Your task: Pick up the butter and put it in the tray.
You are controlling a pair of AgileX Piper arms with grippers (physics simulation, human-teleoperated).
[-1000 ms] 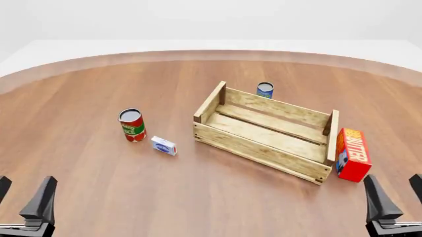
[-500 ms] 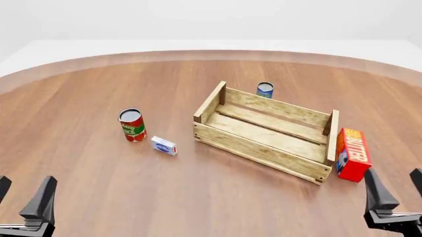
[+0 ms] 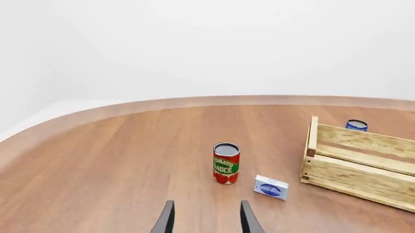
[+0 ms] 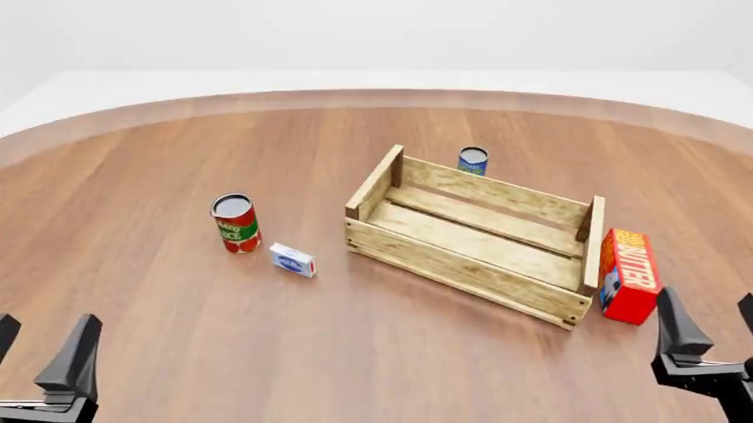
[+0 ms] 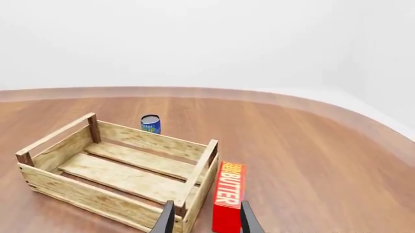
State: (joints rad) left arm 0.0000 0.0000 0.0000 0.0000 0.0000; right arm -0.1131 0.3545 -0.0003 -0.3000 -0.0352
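The butter [image 4: 629, 275] is a red carton with white lettering, lying on the table just right of the tray [image 4: 471, 236], a large wooden slat crate. It also shows in the right wrist view [image 5: 227, 195] beside the tray [image 5: 116, 167]. My right gripper [image 4: 711, 330] is open and empty, just near of the butter and to its right; its fingertips [image 5: 170, 218] frame the tray's near corner and the butter's end. My left gripper [image 4: 41, 348] is open and empty at the near left, far from both.
A red tomato sauce can [image 4: 235, 223] and a small white-and-blue box [image 4: 292, 261] stand left of the tray. A blue can [image 4: 472, 160] stands behind the tray. The table's curved far edge [image 4: 376, 95] runs across the back.
My right gripper has moved slightly forward and to the right, nearer the butter. The left gripper and all objects have not moved.
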